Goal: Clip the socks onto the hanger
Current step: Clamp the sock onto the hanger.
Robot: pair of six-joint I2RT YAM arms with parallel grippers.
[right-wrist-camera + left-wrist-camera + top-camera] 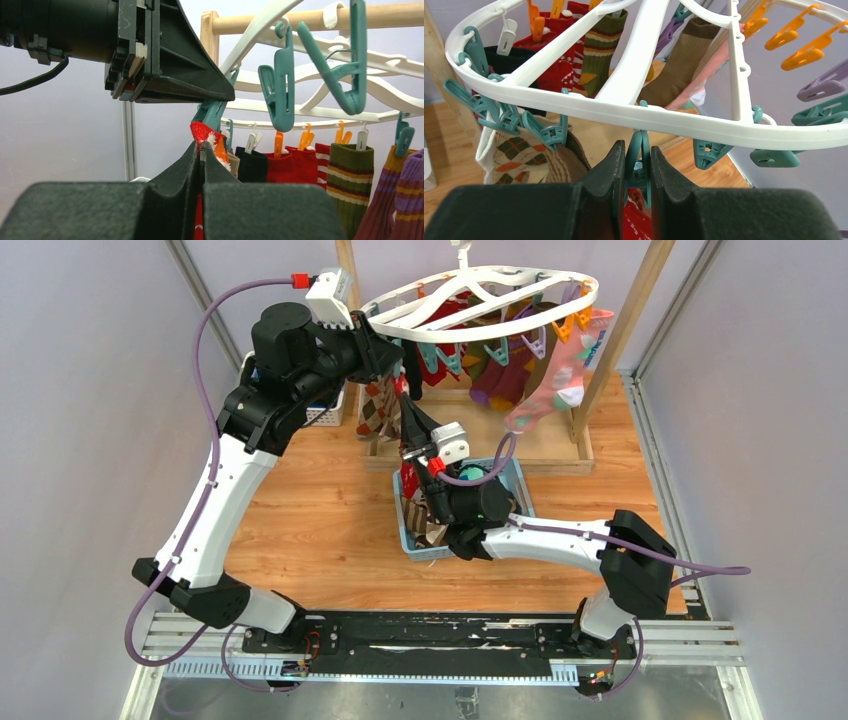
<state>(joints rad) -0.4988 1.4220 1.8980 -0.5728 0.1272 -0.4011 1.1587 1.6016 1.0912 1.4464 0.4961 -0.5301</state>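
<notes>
The white oval hanger (480, 335) hangs from the wooden frame, with several socks clipped on it. My left gripper (393, 368) is at its near-left rim, shut on a dangling teal clip (634, 145), with the rim (624, 107) just above the fingertips (616, 155). My right gripper (405, 410) is shut on a red sock with white trim (202, 131) and holds its top edge up at that clip (212, 112). The red sock shows below the clip in the left wrist view (639, 220). A brown argyle sock (514, 155) hangs clipped just to the left.
The blue basket (515, 485) lies under the right wrist. A pink sock (560, 380) hangs at the hanger's right, by the wooden post (610, 330). A white basket (325, 415) stands behind the left arm. Free teal clips (280, 90) dangle to the right of the held one.
</notes>
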